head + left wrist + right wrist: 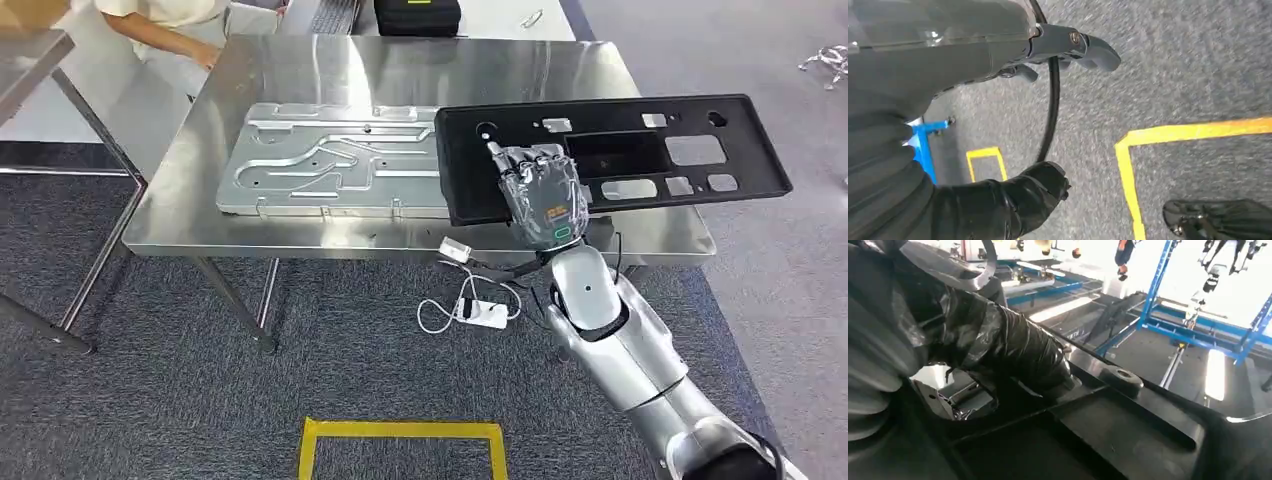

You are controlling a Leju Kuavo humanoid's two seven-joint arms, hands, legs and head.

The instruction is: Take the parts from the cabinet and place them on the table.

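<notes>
**Operator:** Where are we in the task, and what has the right robot hand got?

**Observer:** You're at the placing step; your right robot hand (543, 195) is grasping the black panel (640, 150) at its near edge, fingers wrapped over the rim; the right wrist view shows dark fingers (1013, 347) pressed against the panel's ribbed face (1108, 440). The panel is held up by your hand above the right end of the desk (400, 70); its left end overlaps the silver plate (330, 160) already lying flat there, and its right end juts out past the desk's edge.

**Operator:** And the left robot hand?

**Observer:** Your left robot hand (1068, 47) hangs over the carpet (1173, 65) near yellow floor tape (1128, 165); it holds nothing; whether its fingers are spread or curled, I cannot tell.

**Operator:** What does the next move call for?

**Observer:** I'd judge you need the panel settled flat and better supported before letting go; with that overhang it could tip; then loosen the fingers and lift the hand straight off so nothing drags the panel across the plate.
</notes>
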